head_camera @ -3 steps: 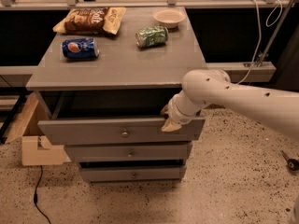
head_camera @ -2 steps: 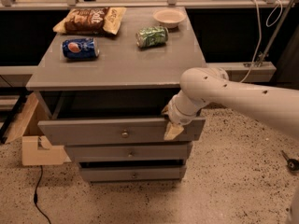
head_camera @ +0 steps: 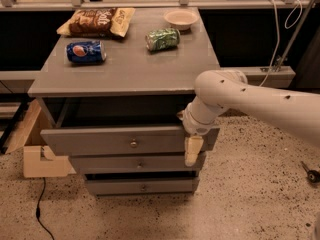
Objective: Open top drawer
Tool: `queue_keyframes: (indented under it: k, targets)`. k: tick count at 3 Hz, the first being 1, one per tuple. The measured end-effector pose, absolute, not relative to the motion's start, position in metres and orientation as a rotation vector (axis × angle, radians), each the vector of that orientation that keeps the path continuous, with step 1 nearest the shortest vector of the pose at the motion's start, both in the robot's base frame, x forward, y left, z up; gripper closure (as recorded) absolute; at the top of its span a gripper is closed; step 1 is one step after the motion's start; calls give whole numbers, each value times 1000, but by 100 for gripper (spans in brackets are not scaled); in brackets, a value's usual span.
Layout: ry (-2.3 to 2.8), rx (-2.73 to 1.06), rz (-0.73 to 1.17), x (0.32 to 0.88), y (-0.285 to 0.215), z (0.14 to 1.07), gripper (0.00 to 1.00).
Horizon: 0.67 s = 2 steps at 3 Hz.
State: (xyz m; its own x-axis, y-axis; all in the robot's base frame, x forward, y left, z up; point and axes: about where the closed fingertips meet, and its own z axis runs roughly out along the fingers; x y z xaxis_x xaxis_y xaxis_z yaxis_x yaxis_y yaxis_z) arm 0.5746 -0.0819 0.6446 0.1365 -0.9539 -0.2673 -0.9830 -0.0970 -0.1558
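Note:
The top drawer (head_camera: pixel 110 141) is the widest grey front, with a small round metal knob (head_camera: pixel 133 144) at its centre. It stands pulled out from under the cabinet top (head_camera: pixel 120 71), with a dark gap above it. My gripper (head_camera: pixel 192 149) hangs at the drawer's right end, over the front's right edge, on the end of the white arm (head_camera: pixel 250 101). One pale finger (head_camera: pixel 192 151) points down in front of the drawer front. Two shorter grey drawers (head_camera: pixel 140 164) sit below.
On the cabinet top lie a blue soda can (head_camera: pixel 86 52), a green can (head_camera: pixel 162 38), a chip bag (head_camera: pixel 96 21) and a small white bowl (head_camera: pixel 180 18). A cardboard box (head_camera: pixel 35 149) stands on the floor at the left. A cable (head_camera: pixel 40 209) runs over the speckled floor.
The gripper has opened wider at the drawer's right edge. The drawer stays pulled out about as before.

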Motion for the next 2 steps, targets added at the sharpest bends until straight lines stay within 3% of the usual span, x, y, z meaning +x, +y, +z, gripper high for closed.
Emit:
queue_keyframes:
  k: [1, 2]
  targets:
    - [1904, -2135, 179, 569, -83, 638, 0]
    - [1929, -2142, 207, 562, -85, 633, 19]
